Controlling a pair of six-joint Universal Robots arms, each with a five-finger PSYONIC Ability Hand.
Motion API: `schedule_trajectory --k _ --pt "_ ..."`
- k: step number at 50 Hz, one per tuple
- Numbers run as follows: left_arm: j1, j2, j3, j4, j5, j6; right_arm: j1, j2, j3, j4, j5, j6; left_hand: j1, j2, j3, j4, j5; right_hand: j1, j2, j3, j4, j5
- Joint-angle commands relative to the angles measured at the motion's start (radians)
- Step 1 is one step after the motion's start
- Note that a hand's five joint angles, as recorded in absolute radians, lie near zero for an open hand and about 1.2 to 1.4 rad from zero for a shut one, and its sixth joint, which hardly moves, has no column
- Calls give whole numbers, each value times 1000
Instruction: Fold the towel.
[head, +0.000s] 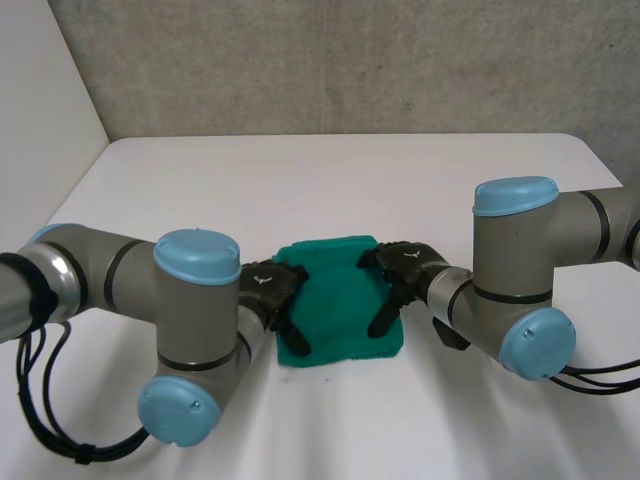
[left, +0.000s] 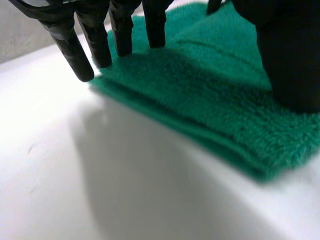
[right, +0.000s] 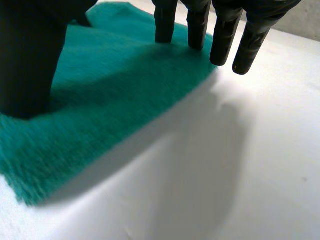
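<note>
Green towel (head: 340, 295) between left robot hand (head: 272, 285) and right robot hand (head: 405, 268), straight fingers (left: 97, 45) of each over its side edges.

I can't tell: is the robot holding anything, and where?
Nothing held. Left hand and right hand, fingers straight, are at opposite sides of the green towel.

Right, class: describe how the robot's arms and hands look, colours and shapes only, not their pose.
The left arm and right arm are thick grey cylinders with dark bands and round light-blue caps at the joints. The left hand and right hand are black, with slim, rod-like fingers ending in rounded tips and a bulkier thumb.
</note>
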Motion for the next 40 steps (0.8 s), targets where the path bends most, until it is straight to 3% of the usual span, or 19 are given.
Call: schedule_trajectory --k 1,8,17,22,27,31,40 --pt "2 77 -39 -8 -1 51 -3 -45 10 5 35 -38 -2 -2 0 -5 -5 -30 -49 -39 -59 -56" --pt "-10 247 -22 -5 3 47 -3 -247 32 -8 55 -42 -20 -20 -18 -23 -22 -30 -49 -39 -59 -56" --pt "48 484 22 -48 -2 45 -130 -497 36 -31 187 -57 -31 -31 -29 -35 -34 -30 -49 -39 -59 -56" --pt "146 555 48 -151 16 22 -181 -562 38 -33 202 -81 -73 -72 -71 -76 -75 -30 -49 -39 -59 -56" --pt "227 578 70 -238 111 -48 -190 -593 50 -30 199 -86 -73 -72 -71 -76 -75 -30 -49 -39 -59 -56" --pt "247 583 71 -255 167 -73 -187 -611 61 -30 197 -86 -73 -72 -71 -76 -75 -30 -49 -39 -59 -56" --pt "272 607 70 -252 176 -78 -187 -616 75 -28 188 -84 -73 -72 -71 -76 -75 -30 -49 -39 -59 -56"
